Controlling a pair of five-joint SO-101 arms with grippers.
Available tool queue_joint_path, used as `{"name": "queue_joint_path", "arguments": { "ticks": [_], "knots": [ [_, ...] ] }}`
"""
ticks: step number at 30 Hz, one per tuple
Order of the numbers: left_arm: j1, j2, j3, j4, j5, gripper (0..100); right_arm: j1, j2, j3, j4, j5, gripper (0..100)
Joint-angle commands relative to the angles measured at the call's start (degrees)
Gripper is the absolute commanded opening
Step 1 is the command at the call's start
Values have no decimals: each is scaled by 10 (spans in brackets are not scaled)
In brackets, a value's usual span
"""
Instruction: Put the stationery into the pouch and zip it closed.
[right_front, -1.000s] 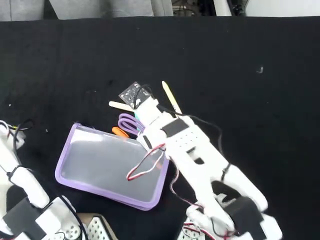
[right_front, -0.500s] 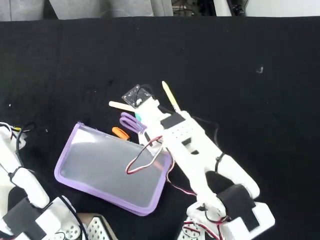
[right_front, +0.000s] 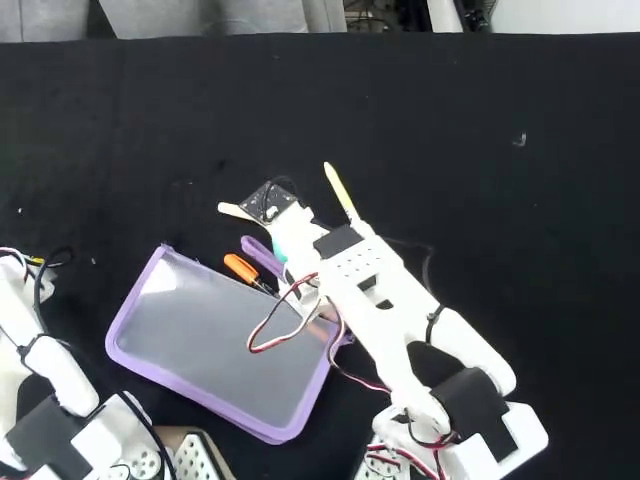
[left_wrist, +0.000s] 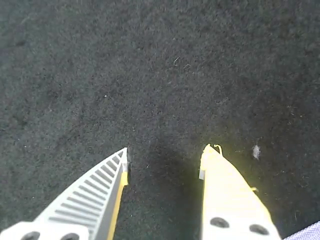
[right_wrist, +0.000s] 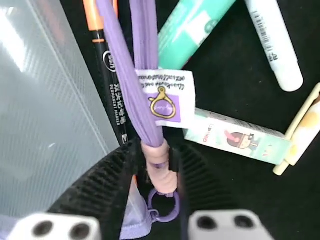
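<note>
Strap (right_wrist: 134, 60) of the purple-edged pouch (right_front: 200, 330) pinched by the right hand (right_wrist: 152, 152)
The left hand (left_wrist: 166, 150) is held spread over bare tabletop (left_wrist: 150, 60) near the pouch; an orange marker (right_front: 240, 267), teal pen (right_wrist: 195, 25) and yellow pen (right_front: 340, 193) are seen just beyond the pouch.

The pouch (right_front: 215, 340) lies flat on the table (right_front: 520, 230). The right gripper (right_wrist: 152, 152) sits at its far right corner, with the pouch's strap (right_wrist: 142, 75) pinched between its jaws. A marker (right_front: 240, 268) lies along the pouch's far edge, just beside the strap, and farther behind the pouch a small box (right_wrist: 235, 141) and several pens (right_wrist: 192, 30) lie near one another. The left gripper (left_wrist: 165, 155) hangs over bare table to the pouch's left, jaws apart.
</note>
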Motion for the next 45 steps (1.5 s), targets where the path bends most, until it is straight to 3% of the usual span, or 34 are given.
{"name": "queue_joint_path", "arguments": {
  "ticks": [1, 6, 14, 32, 45],
  "knots": [
    [0, -11, -3, -4, 7, 235, 11, -1, -27, 8, 2, 67],
    [0, -11, 8, -9, 7, 235, 11, -7, -42, 22, 2, 21],
    [0, -11, 8, -8, 5, 235, 23, -7, -184, 150, 2, 11],
    [-2, -11, 8, -4, 4, 235, 241, -70, -613, 375, 55, 11],
    [0, -13, 22, -4, 6, 235, 389, -50, -753, 353, 62, 11]
  ]
}}
